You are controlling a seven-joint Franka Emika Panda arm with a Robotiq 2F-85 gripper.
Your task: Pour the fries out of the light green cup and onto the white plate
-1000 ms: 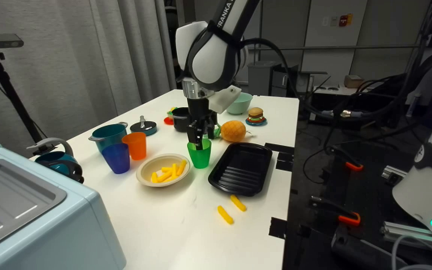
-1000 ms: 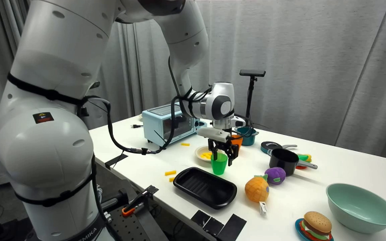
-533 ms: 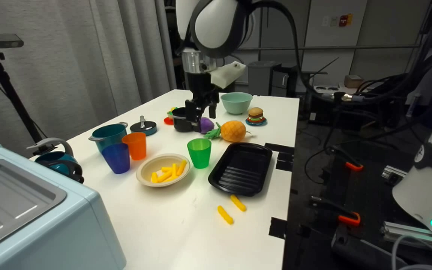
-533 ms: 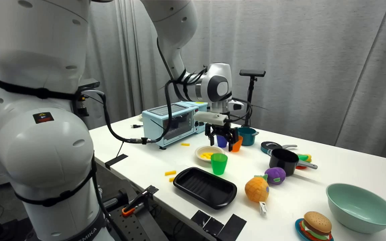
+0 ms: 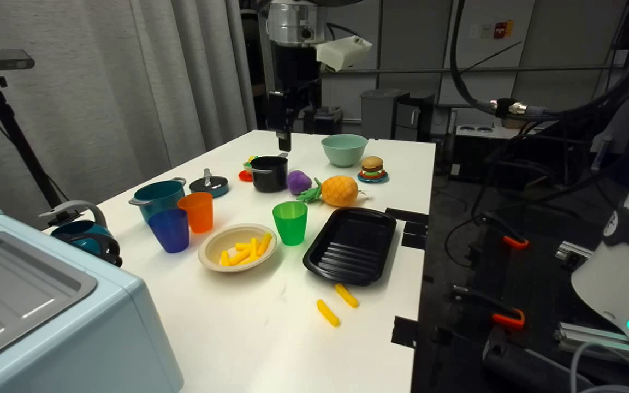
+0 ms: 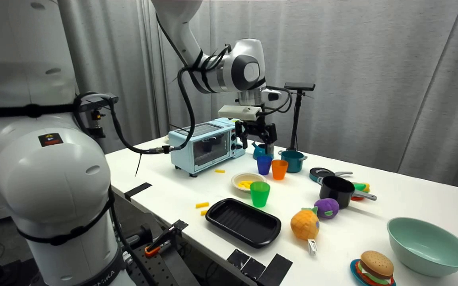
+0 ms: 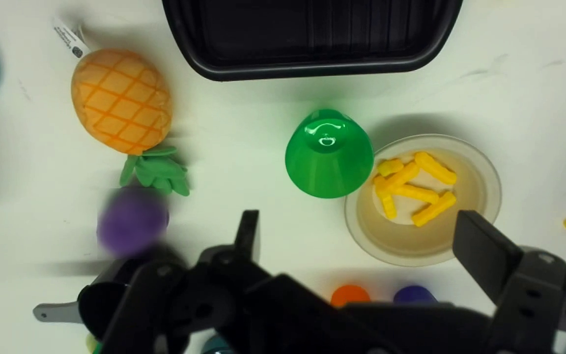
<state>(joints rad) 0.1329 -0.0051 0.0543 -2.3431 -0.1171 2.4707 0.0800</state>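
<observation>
The light green cup (image 5: 291,225) stands upright on the table beside the white plate; in the wrist view the cup (image 7: 329,160) looks empty inside. Several yellow fries (image 7: 413,193) lie in the white plate (image 7: 420,256), also visible in both exterior views. Two loose fries (image 5: 327,313) lie on the table near the black tray, and another loose fry (image 6: 220,171) lies near the oven. My gripper (image 7: 360,216) is open and empty, high above the table; its fingers are apart with nothing between them in an exterior view (image 6: 257,147).
A black ridged tray (image 5: 350,245) lies next to the cup. An orange cup (image 5: 197,213), a blue cup (image 5: 170,230), pots and a light blue oven (image 6: 201,145) stand around the plate. A plush pineapple (image 7: 122,101), a purple toy (image 6: 327,208) and a green bowl (image 6: 427,246) are also there.
A second ago my gripper was down at the light green cup, with a finger inside it. It has since risen well above, leaving the cup standing in place.
</observation>
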